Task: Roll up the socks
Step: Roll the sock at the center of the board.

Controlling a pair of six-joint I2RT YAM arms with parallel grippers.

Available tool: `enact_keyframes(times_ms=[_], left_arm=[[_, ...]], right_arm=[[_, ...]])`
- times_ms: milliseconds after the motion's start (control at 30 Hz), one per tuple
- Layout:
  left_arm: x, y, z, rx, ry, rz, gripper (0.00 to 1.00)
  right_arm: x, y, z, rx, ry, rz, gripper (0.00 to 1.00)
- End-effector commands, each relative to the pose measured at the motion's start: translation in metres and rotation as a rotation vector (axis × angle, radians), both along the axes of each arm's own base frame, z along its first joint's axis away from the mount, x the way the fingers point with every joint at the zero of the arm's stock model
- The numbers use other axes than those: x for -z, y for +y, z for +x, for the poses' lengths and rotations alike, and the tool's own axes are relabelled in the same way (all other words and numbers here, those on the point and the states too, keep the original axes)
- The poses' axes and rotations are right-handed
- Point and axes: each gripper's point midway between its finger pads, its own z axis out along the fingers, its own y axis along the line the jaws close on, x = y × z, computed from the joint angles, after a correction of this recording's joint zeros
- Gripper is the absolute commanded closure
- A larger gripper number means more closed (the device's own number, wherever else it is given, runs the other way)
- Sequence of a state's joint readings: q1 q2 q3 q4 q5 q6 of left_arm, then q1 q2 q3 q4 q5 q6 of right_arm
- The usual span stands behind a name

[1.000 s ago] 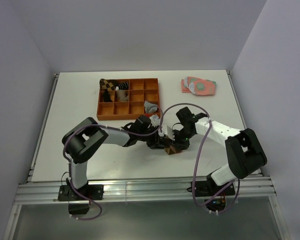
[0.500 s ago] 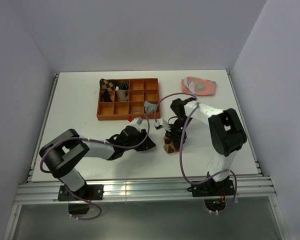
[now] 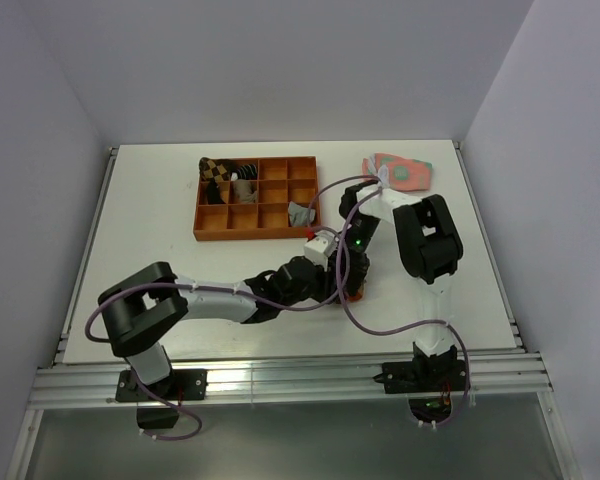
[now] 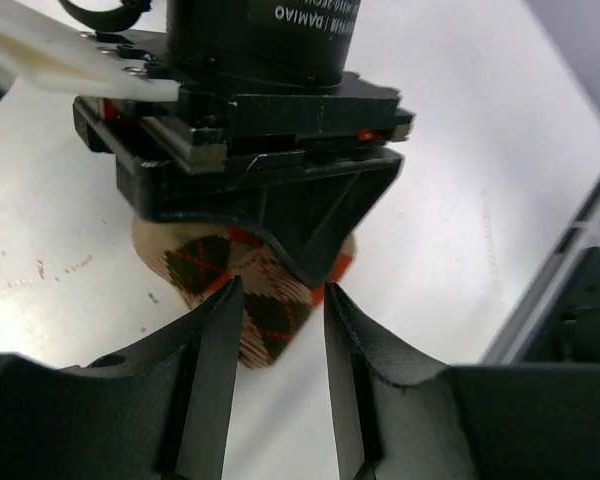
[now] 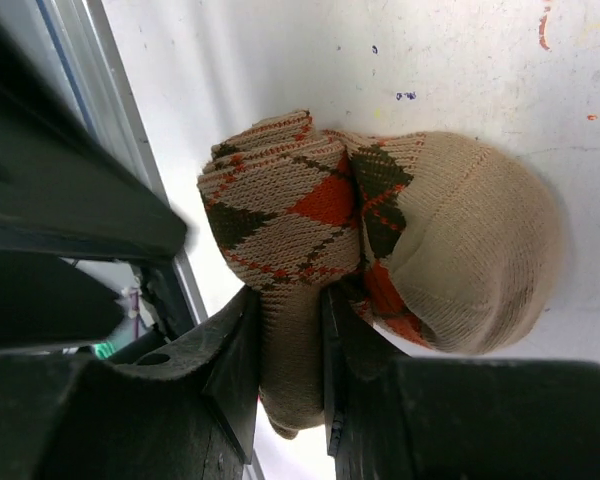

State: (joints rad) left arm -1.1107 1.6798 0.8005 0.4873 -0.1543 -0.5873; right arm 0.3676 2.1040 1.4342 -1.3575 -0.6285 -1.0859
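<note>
The tan argyle sock (image 5: 380, 215) lies bunched on the white table, partly folded over itself. My right gripper (image 5: 292, 300) is shut on a fold of it, and the fabric fills the gap between the jaws. In the top view this sock (image 3: 356, 293) shows only as a small orange patch under both grippers. My left gripper (image 4: 280, 292) is open, its fingertips above and short of the sock's end (image 4: 265, 320) without pinching it. The right wrist housing (image 4: 260, 120) hangs just above that end. The grey sock (image 3: 300, 213) lies on the orange tray's near right corner.
The orange compartment tray (image 3: 208, 232) stands at the back left, with an argyle bundle (image 3: 217, 170) and a grey item (image 3: 242, 187) in its cells. Pink-and-green socks (image 3: 398, 172) lie at the back right. The table's metal edge rail runs close behind the held sock in the right wrist view.
My left gripper has risen a little, close to the argyle sock. The right arm has folded back over the far side, its gripper staying at the sock.
</note>
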Motion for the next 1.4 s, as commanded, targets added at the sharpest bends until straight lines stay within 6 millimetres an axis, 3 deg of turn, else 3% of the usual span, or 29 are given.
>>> enact_keyframes(times_ms=[0,567,667,800,833,900,1100,1367], left_arm=[[0.008,-0.007,0.010,0.032,-0.084,0.091,0.57],[0.059,-0.015,0.004,0.098,-0.007,0.174,0.60],[0.074,-0.013,0.000,0.102,0.038,0.193,0.67],[0.096,-0.009,-0.007,0.108,0.100,0.226,0.89],[0.101,-0.008,-0.009,0.104,0.117,0.231,0.93],[0.110,-0.004,-0.013,0.110,0.141,0.240,0.97],[0.129,0.008,-0.019,0.102,0.234,0.246,1.00],[0.131,0.010,-0.022,0.107,0.326,0.225,1.00]], right_arm=[[0.006,-0.002,0.005,-0.016,0.006,-0.013,0.83],[0.012,0.002,0.010,0.038,-0.007,-0.018,0.81],[0.013,0.004,0.012,0.060,-0.037,-0.014,0.79],[0.013,0.010,0.024,0.120,-0.128,0.006,0.74],[0.014,0.009,0.020,0.131,-0.130,0.007,0.68],[0.008,0.015,0.033,0.183,-0.212,0.030,0.65],[-0.014,0.009,0.037,0.247,-0.346,0.088,0.54],[-0.049,-0.008,0.054,0.375,-0.491,0.153,0.46]])
